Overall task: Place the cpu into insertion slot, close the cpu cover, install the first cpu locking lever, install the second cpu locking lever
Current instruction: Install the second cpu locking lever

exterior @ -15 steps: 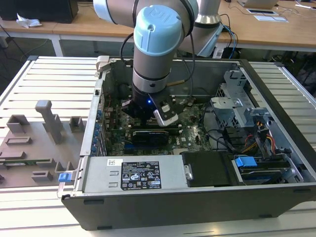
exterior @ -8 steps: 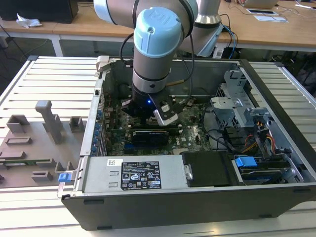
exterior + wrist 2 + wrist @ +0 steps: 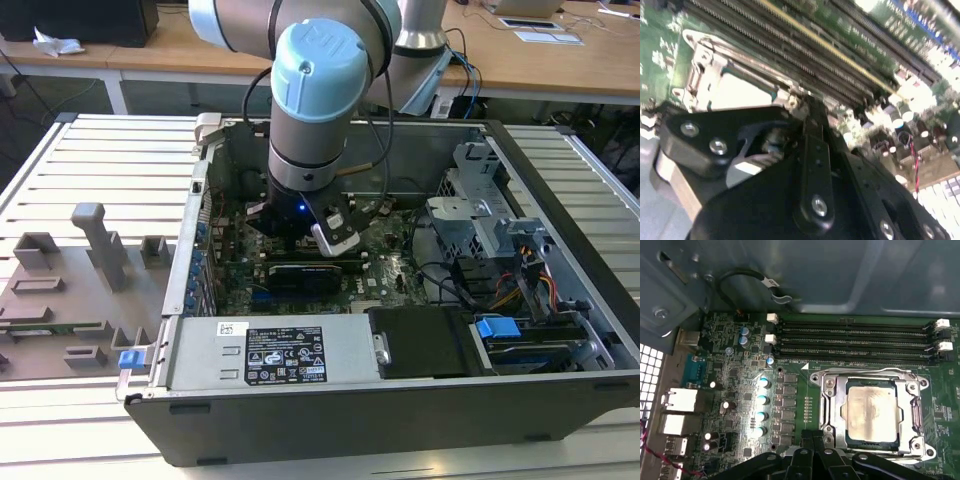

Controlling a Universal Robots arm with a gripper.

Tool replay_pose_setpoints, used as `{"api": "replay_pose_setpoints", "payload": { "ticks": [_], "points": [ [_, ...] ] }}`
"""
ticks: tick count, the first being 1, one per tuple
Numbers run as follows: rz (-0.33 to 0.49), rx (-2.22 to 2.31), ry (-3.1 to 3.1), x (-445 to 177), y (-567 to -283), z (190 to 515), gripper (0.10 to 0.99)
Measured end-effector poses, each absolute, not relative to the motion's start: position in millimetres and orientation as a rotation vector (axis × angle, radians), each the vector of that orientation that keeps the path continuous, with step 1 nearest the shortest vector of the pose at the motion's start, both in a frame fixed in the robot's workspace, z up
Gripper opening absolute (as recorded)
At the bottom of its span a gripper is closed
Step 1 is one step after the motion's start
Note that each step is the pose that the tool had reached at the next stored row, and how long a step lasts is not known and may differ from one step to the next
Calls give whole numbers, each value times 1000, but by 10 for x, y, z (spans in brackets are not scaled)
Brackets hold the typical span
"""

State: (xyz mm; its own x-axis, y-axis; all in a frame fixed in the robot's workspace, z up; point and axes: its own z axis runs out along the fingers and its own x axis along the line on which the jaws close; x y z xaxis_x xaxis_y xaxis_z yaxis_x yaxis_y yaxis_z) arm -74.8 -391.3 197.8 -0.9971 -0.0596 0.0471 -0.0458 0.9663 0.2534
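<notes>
Pincer (image 3: 812, 460) hangs low over the motherboard (image 3: 740, 375), its black linkage just beside one edge of the slot (image 3: 827, 407); its fingers are together; it carries nothing that can be seen; in the second wrist view the pincer (image 3: 807, 112) sits close against the socket's edge, black links and screw heads in front. In both wrist views the cpu (image 3: 873, 412) lies flat in the slot, its dull silver-beige top showing through the window of the cover (image 3: 910, 412); the cover is down over the chip, its grey frame lying round the cpu on all sides; a thin wire lever (image 3: 865, 372) runs along the side of the socket nearest the memory slots (image 3: 855, 342); four long black memory slots lie parallel just beyond it. In the exterior view the arm (image 3: 315, 110) reaches down into an open computer case (image 3: 400, 400) lying on a slatted surface (image 3: 110, 150); grey fixtures (image 3: 100, 245) stand on the surface to the exterior view's left of the case.
</notes>
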Motion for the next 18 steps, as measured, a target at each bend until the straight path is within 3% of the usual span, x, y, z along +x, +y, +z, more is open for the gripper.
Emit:
{"api": "replay_pose_setpoints", "payload": {
  "ticks": [8, 13, 18],
  "points": [
    [-375, 83, -3064, -747, -3887, 2340, 106],
    [-141, 76, -3079, -746, -3721, 2422, 106],
    [-11, 72, -3081, -745, -3599, 2438, 106]
  ]
}}
